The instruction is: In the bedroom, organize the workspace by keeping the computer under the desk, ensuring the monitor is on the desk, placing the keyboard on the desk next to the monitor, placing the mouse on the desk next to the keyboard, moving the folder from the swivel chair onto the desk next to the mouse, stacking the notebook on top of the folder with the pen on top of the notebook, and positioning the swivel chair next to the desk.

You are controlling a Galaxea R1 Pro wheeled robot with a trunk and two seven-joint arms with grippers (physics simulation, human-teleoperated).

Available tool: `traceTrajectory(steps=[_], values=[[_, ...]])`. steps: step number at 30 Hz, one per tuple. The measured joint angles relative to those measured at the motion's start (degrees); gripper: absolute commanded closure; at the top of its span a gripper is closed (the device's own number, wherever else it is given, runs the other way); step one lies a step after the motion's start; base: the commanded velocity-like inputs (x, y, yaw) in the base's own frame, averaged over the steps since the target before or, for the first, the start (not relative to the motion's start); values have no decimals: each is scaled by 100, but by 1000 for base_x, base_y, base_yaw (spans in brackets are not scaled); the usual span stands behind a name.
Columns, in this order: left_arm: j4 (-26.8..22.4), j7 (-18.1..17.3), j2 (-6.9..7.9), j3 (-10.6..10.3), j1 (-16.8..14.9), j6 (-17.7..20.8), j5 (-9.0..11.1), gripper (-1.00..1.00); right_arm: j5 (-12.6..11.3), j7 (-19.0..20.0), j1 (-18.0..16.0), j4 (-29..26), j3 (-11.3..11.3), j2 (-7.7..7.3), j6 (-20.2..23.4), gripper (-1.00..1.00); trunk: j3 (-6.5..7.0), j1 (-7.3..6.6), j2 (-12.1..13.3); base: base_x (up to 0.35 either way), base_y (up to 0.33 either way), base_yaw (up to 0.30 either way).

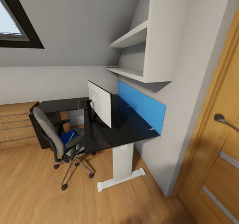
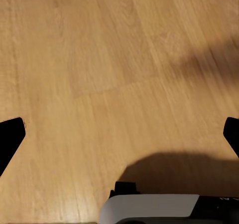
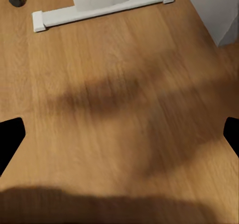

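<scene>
Hanging wide apart over bare floor [image 3: 119, 109], both tools sit well short of the desk [image 1: 109, 134] and folder [image 1: 67, 137].

No legible text, label, brand, number or sign appears in any view. Faint marks at one edge of the left wrist view are unreadable.

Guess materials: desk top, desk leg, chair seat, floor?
Desk top: glossy black, laminate or lacquered board by its look, since it shows soft reflections. Desk leg: matte white, likely painted metal, smooth and even. Swivel chair seat and back: grey padded upholstery, probably fabric; base spokes look chrome. Floor: light wood planks with visible grain, satin sheen; could be laminate.
</scene>
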Motion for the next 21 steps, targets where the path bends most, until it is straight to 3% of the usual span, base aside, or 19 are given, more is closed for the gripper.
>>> traceTrajectory(steps=[5, 17, 21], values=[[1, 0, -2, 1, 0, -5, 0, -100, 148, -2, 0, 35, 22, -2, 0, -100, 0, 0, 0, 0, -2, 279], [1, 0, -2, -1, 0, -7, 0, -100, 168, -2, 0, 39, 22, -8, 1, -100, -1, 0, 0, 0, -44, 277], [2, 0, -2, 1, 0, -12, 0, -100, 167, -2, 0, 33, 25, -15, -4, -100, -9, 0, 0, 0, -2, 136]])
